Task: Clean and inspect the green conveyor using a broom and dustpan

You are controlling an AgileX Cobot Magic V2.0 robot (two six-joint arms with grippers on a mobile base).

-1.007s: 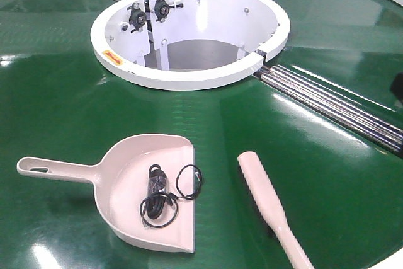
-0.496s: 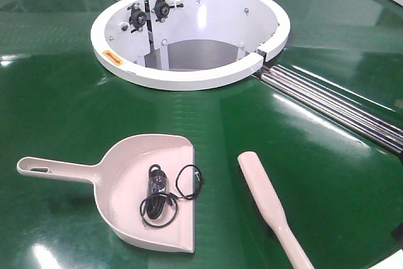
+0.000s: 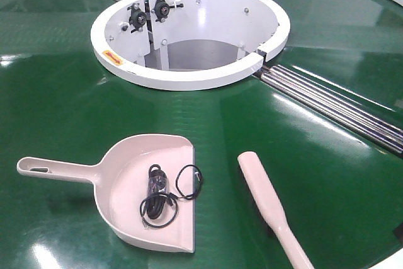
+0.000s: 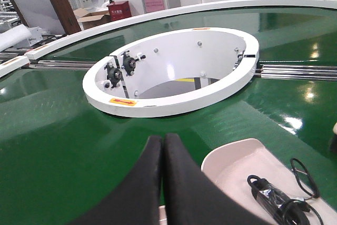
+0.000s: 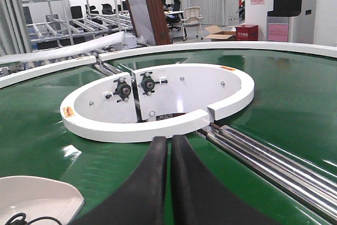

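Green conveyor (image 3: 75, 105) carries dustpan (image 3: 129, 184) holding black cable (image 3: 165, 194), broom (image 3: 267, 203) beside it. Left gripper (image 4: 162, 143) and right gripper (image 5: 169, 143): jaws pressed together, empty.

left gripper (image 4: 162, 143) closed, empty | dustpan (image 4: 231, 164) beside it (holds black cable (image 4: 281, 196), seemingly) | green conveyor (image 4: 63, 130) beneath

The front-facing view looks steeply down from above onto the green conveyor (image 3: 69, 111), with the white ring housing (image 3: 189, 74) far and the dustpan (image 3: 135, 184) near. The left wrist view sits low behind its tool (image 4: 162, 146), facing the ring across the belt, the dustpan at lower right. The right wrist view, equally low behind its tool (image 5: 169, 148), shares the ring and the silver rollers (image 5: 274, 167).
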